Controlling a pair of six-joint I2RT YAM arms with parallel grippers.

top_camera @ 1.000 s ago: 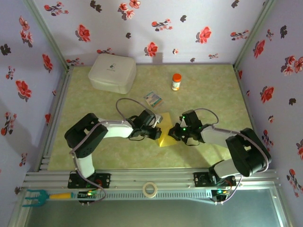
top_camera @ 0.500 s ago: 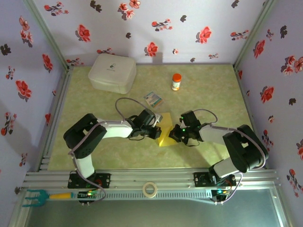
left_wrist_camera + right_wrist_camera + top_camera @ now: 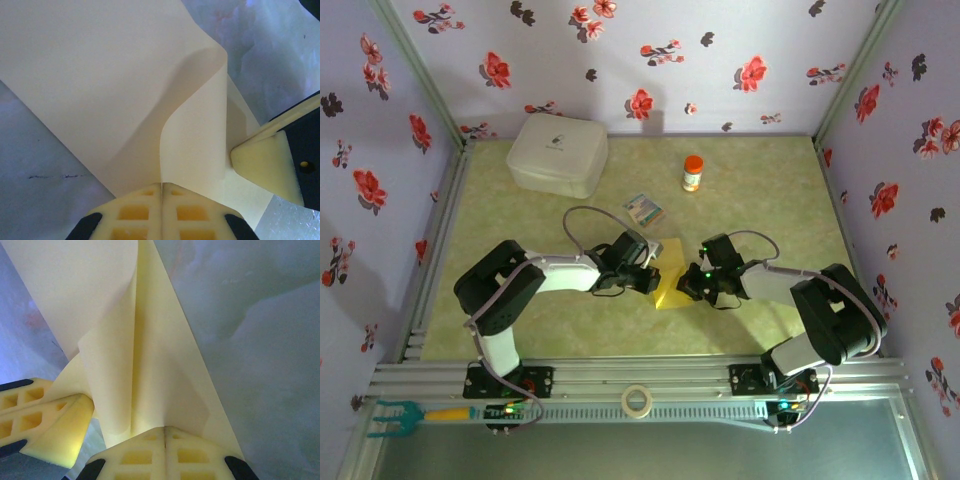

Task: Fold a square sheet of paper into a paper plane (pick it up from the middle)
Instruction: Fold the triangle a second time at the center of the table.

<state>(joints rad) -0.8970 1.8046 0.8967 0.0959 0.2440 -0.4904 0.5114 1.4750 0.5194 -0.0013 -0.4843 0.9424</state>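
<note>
One sheet (image 3: 100, 75), left hand (image 3: 161, 187), right hand (image 3: 165, 430) pinching

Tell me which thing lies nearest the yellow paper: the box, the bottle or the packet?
The packet, small and colourful, lies just behind the paper; the bottle and the box sit farther back.

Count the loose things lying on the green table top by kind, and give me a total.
square sheet of paper, yellow: 1
white box: 1
orange-capped bottle: 1
printed packet: 1
Total: 4
</note>
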